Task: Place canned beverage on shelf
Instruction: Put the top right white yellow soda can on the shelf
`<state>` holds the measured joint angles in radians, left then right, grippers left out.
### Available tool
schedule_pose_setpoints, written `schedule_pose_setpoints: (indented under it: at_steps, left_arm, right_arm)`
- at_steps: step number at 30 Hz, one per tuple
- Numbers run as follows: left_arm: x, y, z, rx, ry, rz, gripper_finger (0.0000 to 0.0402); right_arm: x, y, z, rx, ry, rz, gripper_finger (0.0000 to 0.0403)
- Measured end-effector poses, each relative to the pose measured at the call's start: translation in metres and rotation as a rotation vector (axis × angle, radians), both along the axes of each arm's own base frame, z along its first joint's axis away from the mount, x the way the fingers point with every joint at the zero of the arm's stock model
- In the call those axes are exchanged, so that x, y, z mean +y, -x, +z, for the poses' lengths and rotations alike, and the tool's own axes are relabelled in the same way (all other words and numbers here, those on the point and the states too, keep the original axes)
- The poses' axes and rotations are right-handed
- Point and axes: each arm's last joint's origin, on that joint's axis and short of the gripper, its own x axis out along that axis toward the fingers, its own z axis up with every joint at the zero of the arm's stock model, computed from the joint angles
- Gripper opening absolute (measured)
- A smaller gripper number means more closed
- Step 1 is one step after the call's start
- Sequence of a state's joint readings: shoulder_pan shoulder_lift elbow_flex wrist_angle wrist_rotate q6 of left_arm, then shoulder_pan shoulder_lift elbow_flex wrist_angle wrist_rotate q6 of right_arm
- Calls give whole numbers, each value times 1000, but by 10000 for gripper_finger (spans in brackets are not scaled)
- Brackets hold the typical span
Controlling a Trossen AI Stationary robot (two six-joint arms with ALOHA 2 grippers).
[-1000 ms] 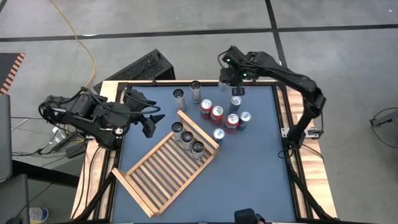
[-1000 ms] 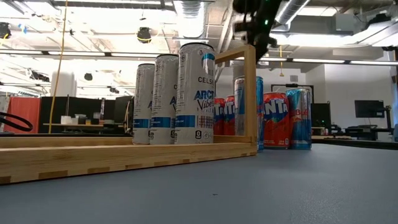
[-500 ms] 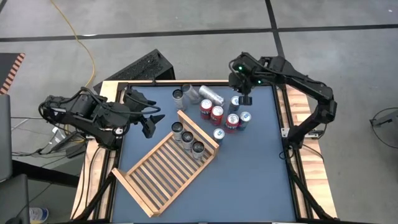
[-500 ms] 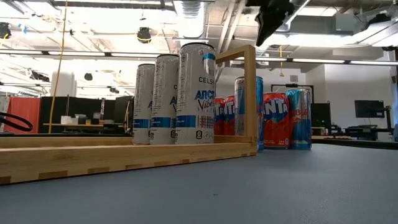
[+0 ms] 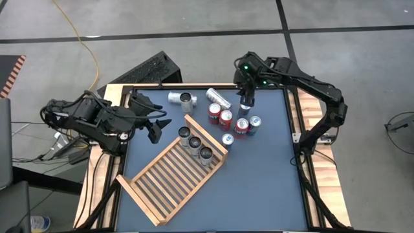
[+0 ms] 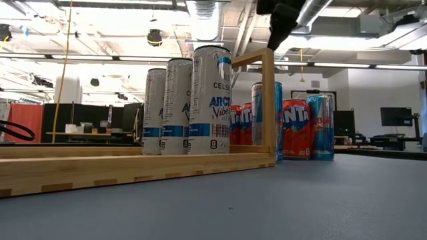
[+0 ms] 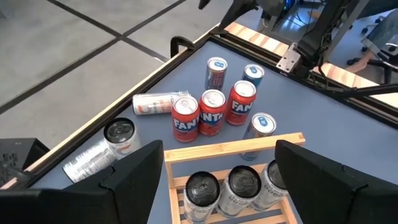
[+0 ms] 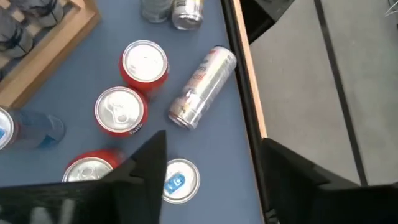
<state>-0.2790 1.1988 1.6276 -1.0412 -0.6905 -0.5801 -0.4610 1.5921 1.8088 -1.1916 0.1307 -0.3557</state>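
High view: right pincer (image 5: 246, 98) spread and empty above the can cluster (image 5: 229, 122); two toppled cans (image 5: 218, 98) far on the counter (image 5: 259, 168) may roll. Shelf (image 5: 173, 169) near-left. Left wrist view: left pincer (image 7: 214, 177) wide, empty, waiting.

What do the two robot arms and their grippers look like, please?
Both arms are black, jointed and tube-like, with dark cabling along them. The right arm shows small green lights near its wrist. The left gripper and right gripper each have two flat black fingers.
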Motion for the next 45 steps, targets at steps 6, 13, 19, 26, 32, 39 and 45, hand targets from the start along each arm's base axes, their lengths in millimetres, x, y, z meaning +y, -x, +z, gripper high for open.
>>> schedule_pose_setpoints:
  at_steps: [6,13,19,26,32,39,45]
  left_arm:
    - [0,-1,-1,-4,13,7,297]
    - [-2,-13,-6,18,11,26,297]
    - [-1,-24,-13,33,47,49,297]
    - [-2,-27,-15,27,78,69,297]
    - [-1,-27,-15,22,80,77,297]
    - [-1,-27,-15,20,74,86,297]
    - [-1,-27,-15,22,68,86,297]
  right_arm:
    - [-4,-6,5,-92,17,-37,259]
    - [-36,-42,-12,-306,-30,-248,260]
    - [-74,-80,-68,-251,-98,-321,260]
    - [-110,-97,-136,-97,-295,-333,260]
    - [-118,-108,-173,-30,-429,-306,260]
    - [-120,-116,-200,37,-435,-321,260]
    - [-120,-113,-206,101,-393,-363,237]
